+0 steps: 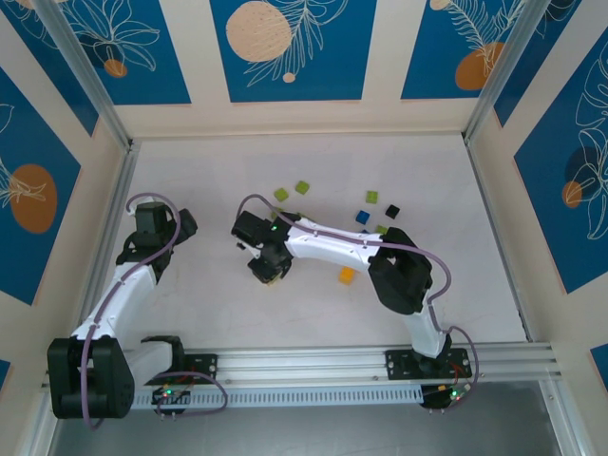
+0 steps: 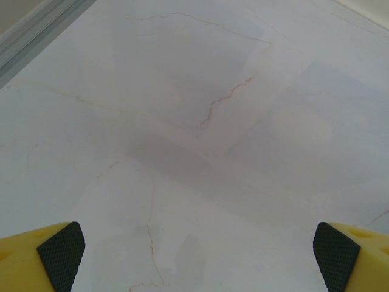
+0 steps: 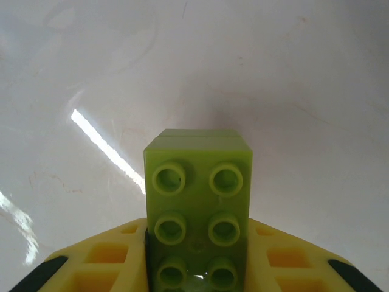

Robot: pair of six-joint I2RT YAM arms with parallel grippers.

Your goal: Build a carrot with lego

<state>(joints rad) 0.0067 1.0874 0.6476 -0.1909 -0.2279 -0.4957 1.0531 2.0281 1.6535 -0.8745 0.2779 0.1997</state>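
Observation:
My right gripper [image 3: 197, 271] is shut on a long lime green lego brick [image 3: 197, 201], studs facing the camera, its far end sticking out past the yellow fingers [image 3: 103, 261] just above the white table. From above, that gripper [image 1: 267, 269] is left of the table's middle. Loose lego lies behind it: two lime green bricks [image 1: 281, 194] [image 1: 302, 187], another lime one [image 1: 372, 198], a black one [image 1: 391, 210], a blue one [image 1: 362, 217] and an orange one [image 1: 347, 275]. My left gripper [image 2: 197, 261] stands open over bare table, nothing between its pads [image 2: 61, 255].
The white marbled table [image 1: 209, 304] is walled by blue patterned panels on three sides. A metal rail [image 1: 332, 363] runs along the near edge. My right arm's elbow [image 1: 404, 271] rises beside the orange brick. My left arm [image 1: 157, 228] is near the left wall.

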